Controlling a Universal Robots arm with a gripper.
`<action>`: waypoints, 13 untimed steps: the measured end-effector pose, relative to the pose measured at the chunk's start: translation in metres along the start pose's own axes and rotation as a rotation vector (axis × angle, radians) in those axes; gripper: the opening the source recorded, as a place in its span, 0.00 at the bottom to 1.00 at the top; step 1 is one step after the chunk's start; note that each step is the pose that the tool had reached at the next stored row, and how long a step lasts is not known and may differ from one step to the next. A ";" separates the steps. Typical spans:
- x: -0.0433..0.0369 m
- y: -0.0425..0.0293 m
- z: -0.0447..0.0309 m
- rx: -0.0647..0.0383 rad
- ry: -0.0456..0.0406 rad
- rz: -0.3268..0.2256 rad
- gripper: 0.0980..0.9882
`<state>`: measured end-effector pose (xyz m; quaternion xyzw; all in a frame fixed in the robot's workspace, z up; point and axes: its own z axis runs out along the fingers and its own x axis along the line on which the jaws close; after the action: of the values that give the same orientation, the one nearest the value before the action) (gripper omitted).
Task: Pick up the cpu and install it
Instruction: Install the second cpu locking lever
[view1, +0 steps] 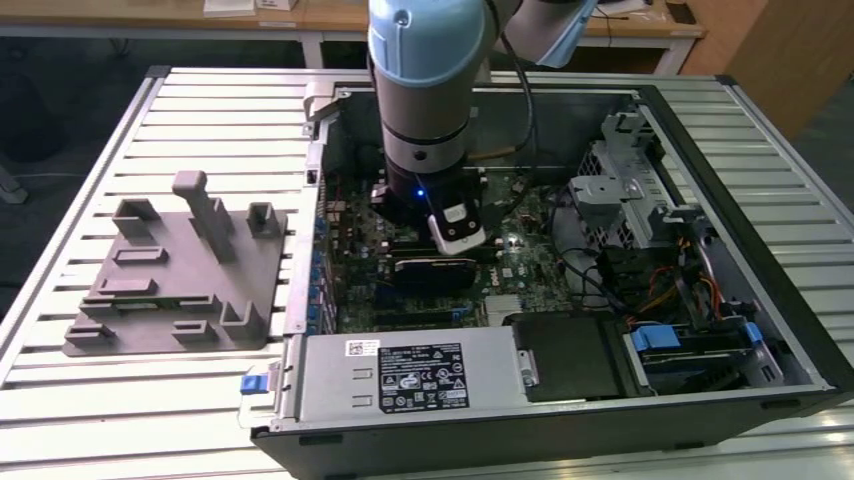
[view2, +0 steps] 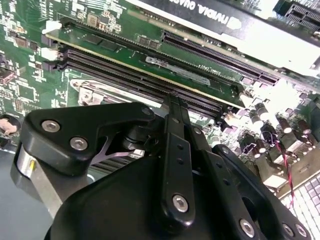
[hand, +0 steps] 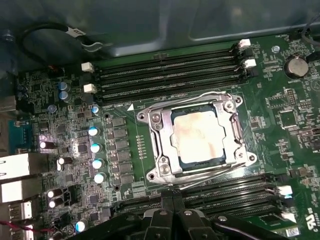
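In the exterior view, the arm (view1: 424, 90) reaches down into an open computer case (view1: 747, 200) lying on a slatted metal table (view1: 174, 110), and its wrist hangs over the green motherboard (view1: 527, 265) near the case's middle. A grey holder (view1: 180, 275) with upright pegs sits on the table at the exterior view's left, just beside the case, and a grey power supply box (view1: 400, 375) with a white label fills the near edge of the case. From here the arm's own bulk hides the gripper tip and what lies under it. In the second wrist view, the black gripper (view2: 172, 100) is seen from behind, its two fingers (view2: 175, 145) pressed together into one narrow blade with nothing between them, the tip poised above the long black memory slots (view2: 150, 82); a graphics card (view2: 235, 25) lies beyond them. In the first wrist view, the cpu (hand: 200, 135) appears: its silver top, smeared with a tan stain, lies flat inside the square metal socket (hand: 160, 150), framed by the socket's bright bracket and set between two banks of memory slots (hand: 165, 75). The gripper's closed tip (hand: 172, 192) shows at the socket's edge, just beside the bracket and apart from the chip, not touching it as far as can be seen.
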<state>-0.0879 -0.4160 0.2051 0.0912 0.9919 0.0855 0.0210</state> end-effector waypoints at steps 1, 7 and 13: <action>0.0003 -0.0003 0.0009 -0.001 0.0004 0.000 0.01; 0.0046 -0.0017 0.0042 -0.019 0.0042 -0.001 0.01; 0.0061 -0.0022 0.0060 -0.055 0.0113 -0.003 0.01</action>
<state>-0.0939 -0.4160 0.1987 0.0886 0.9895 0.1131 0.0181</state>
